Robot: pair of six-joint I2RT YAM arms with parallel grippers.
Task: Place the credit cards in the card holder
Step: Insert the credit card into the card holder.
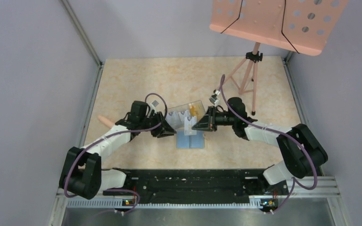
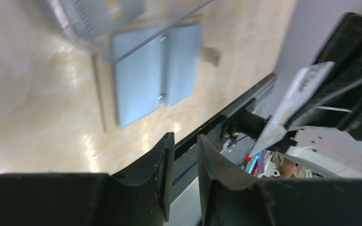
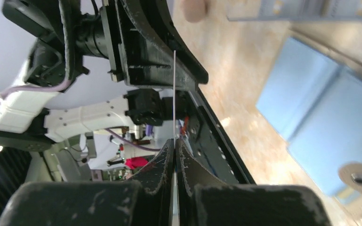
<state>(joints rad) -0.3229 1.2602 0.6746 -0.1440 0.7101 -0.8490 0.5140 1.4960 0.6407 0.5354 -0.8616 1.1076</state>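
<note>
Beige tabletop point(image 1: 136, 80): white credit card point(image 2: 297, 99) is pinched by right gripper point(image 3: 175, 143); left gripper point(image 2: 185, 139) is ajar, empty; insertion into card holder point(image 2: 136, 89) is called for.

My right gripper point(image 3: 174, 142) has its jaws pinched on a card point(image 3: 174, 94), which I see edge-on as a thin white line running straight up from the fingertips. The card's far end reaches the black left gripper point(image 3: 181, 70); I can't tell whether that one touches it. Behind are the left arm's point(image 3: 80, 117) white links and purple cable. To the right the holder point(image 3: 311, 117) lies open on the table point(image 3: 240, 56), blue inside up, its tan snap tab point(image 3: 360, 176) at the lower right. A clear box point(image 3: 311, 9) shows blurred along the top edge. A black rail point(image 3: 217, 136) borders the table.
</note>
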